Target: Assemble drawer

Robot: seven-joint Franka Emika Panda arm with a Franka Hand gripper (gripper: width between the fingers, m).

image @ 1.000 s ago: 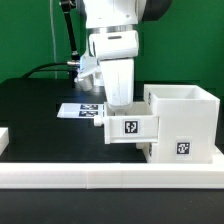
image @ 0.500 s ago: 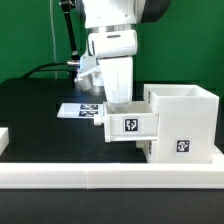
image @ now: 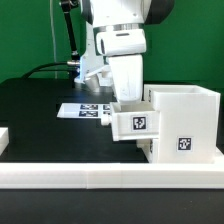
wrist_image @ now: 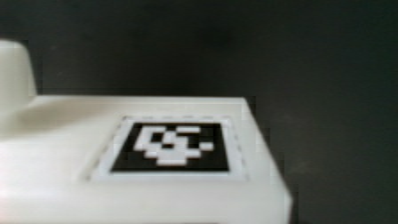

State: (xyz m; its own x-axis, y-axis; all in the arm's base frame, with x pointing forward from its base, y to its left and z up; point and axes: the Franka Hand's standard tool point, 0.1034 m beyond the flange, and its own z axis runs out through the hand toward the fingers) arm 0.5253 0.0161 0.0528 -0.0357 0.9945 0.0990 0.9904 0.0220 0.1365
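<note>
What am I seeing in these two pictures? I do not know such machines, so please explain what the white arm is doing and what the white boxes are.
The white machine is a robot arm. Its end effector, a two-finger grasping part, is shut and pressed against a small drawer tray, which sits partly inside the tall drawer housing. Whether the fingers truly pinch the tray is not visible.

The exterior view comes from a camera standing off the arm. The wrist view comes from a camera on the arm itself, so it shows a white part with a black-and-white tag very close and blurred.

On the black table also lie a flat marker board and a long low white rail in front.
</note>
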